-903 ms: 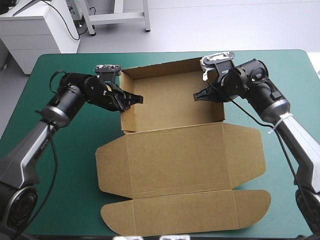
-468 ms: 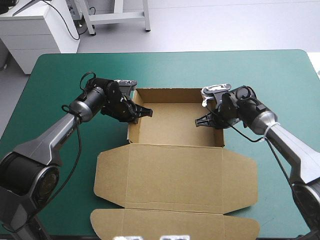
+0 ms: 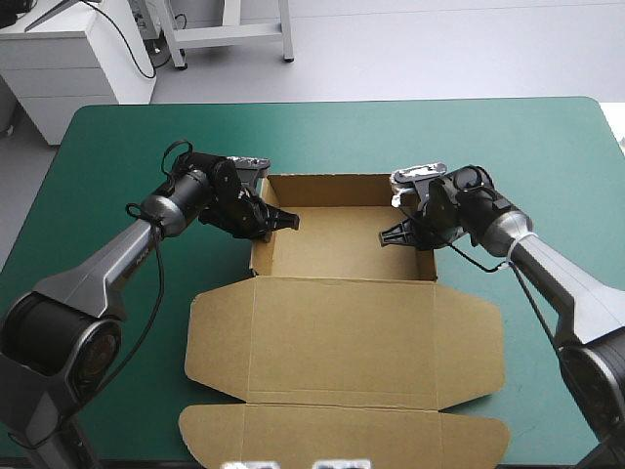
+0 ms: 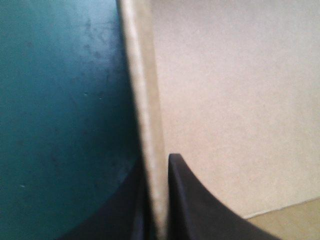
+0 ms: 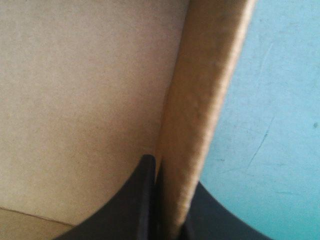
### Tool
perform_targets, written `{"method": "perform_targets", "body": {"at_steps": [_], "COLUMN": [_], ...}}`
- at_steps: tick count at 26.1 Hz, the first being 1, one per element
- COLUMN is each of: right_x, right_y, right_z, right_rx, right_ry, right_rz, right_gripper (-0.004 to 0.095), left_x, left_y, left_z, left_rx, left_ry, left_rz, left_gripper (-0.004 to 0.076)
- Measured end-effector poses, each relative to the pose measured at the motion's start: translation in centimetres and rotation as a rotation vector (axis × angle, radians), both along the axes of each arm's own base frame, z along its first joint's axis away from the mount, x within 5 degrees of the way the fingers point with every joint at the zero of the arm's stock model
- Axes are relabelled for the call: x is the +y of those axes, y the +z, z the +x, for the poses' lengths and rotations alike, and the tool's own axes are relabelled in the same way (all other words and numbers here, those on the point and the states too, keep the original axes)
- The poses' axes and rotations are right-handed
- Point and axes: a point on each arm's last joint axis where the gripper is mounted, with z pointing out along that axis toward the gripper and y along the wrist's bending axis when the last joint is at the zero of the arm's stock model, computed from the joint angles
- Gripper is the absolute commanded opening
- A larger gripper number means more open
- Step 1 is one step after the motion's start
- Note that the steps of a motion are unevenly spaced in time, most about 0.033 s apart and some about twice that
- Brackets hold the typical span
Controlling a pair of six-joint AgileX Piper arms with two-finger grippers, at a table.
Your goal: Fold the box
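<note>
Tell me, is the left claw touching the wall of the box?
Touching. The left wrist view shows a wall of the box between the left claw's black fingers, which are opening.

Left gripper [image 3: 281,223] and right gripper [image 3: 393,236] apparently straddle opposite side walls of the box [image 3: 342,327].

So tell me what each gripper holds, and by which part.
The left gripper is letting go of the box's left side wall, the right gripper holds its right side wall.
</note>
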Motion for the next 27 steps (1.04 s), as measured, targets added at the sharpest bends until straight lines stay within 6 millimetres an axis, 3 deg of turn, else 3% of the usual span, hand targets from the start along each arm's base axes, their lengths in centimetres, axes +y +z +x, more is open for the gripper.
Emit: {"method": "perform_targets", "body": {"at_steps": [4,7,13,19,27], "right_x": [0.5,0.9,0.7,0.7,0.8], "right_y": [-0.6,-0.4,0.8,2.2,6.8], "right_z": [0.1,0.0,0.3,0.5,0.8], "right_rx": [0.053,0.074,0.062,0.052,0.005], "right_ry": [-0.016,-0.038,-0.052,-0.057,-0.052], "right_rz": [0.000,0.001,-0.030,-0.031,-0.018], "right_gripper": [0.0451,0.0523,0.0522,0.0522,0.0512], "left_x": [-0.1,-0.3,-0.4,-0.7,0.3], "left_y": [-0.3,-0.4,-0.1,2.1,8.5], "left_z": [0.1,0.1,0.1,0.5,1.1], "left_rx": [-0.005,0.006,0.007,-0.026,-0.152], "left_ry": [-0.026,-0.025,-0.028,-0.039,-0.071], "left_rz": [0.014,-0.007,-0.017,-0.032,0.077], "left_gripper": [0.0400,0.0517,0.0530,0.0530,0.0529]}}
